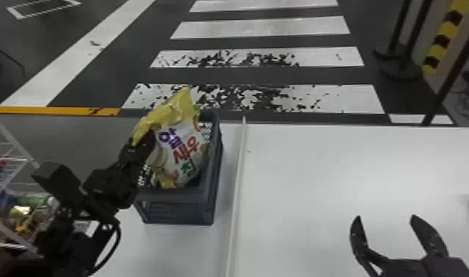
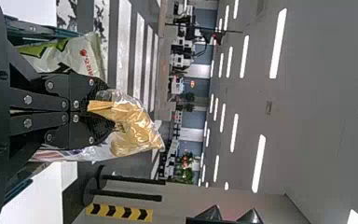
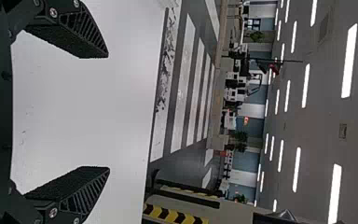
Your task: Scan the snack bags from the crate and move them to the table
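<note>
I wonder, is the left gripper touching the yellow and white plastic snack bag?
Touching: the left wrist view shows the left gripper shut on the bag.

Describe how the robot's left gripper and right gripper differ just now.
The left gripper is closed, while the right gripper has its two fingers spread wide. The left gripper pinches a yellow-and-white snack bag; the right gripper holds nothing. The left gripper is by the crate, the right gripper over the white table. Both are black.
</note>
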Robot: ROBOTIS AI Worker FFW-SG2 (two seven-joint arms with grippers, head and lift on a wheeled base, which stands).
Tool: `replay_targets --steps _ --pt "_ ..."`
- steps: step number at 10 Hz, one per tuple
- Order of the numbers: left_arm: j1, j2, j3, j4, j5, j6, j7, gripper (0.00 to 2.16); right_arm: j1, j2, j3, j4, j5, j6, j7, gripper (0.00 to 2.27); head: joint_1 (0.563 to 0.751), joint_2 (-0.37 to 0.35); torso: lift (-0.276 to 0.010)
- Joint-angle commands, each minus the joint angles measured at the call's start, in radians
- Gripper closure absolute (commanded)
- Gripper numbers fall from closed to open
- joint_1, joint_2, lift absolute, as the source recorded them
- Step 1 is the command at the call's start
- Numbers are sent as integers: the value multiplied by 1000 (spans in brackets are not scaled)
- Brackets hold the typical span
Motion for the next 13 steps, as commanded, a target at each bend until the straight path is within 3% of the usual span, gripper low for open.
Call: replay_targets --steps 1,5,8,10,13 --pt "10 0 9 -30 -13 0 19 2061 -5 0 6 4 -1 0 0 137 695 151 -95" --pt "35 2 48 -92 19 -9 36 2061 -21 3 24 27 0 0 0 137 695 172 -95" --pt "47 -18 94 -181 137 9 22 2061 -39 5 38 52 6 9 -2 137 695 196 -95" --pt "41 -49 91 -239 150 117 8 2061 -48 5 33 55 14 15 -15 140 695 195 -95" --pt "25 -61 36 -280 162 221 -30 2061 -54 5 26 50 17 31 -17 140 695 132 -95"
